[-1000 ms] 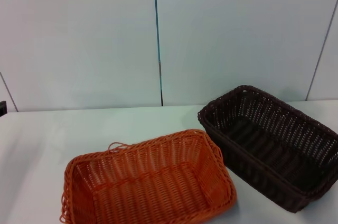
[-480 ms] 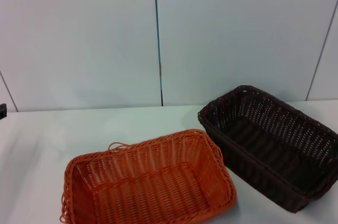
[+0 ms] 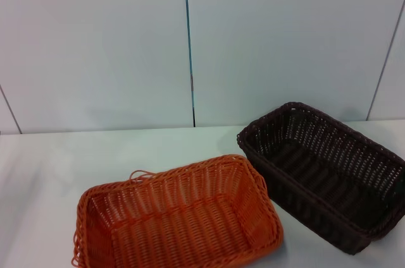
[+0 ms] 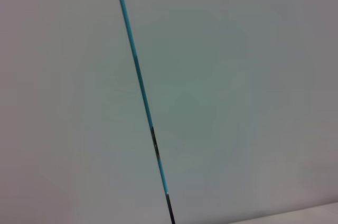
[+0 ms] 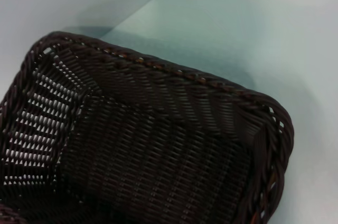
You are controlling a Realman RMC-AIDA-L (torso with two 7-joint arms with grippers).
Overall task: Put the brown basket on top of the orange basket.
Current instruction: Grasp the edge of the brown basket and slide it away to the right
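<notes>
Nothing shifted as my unseen right gripper hovered over the brown basket [image 3: 326, 173], needing a firm rim grasp.

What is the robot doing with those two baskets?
Nothing is being held yet. The dark brown rectangular woven basket sits on the white table to the robot's right, right beside the bright orange rectangular woven basket, not on top of it. Both look empty. Neither arm shows in the head view, but the right wrist camera looks down into the brown one, so that arm hangs above it.
</notes>
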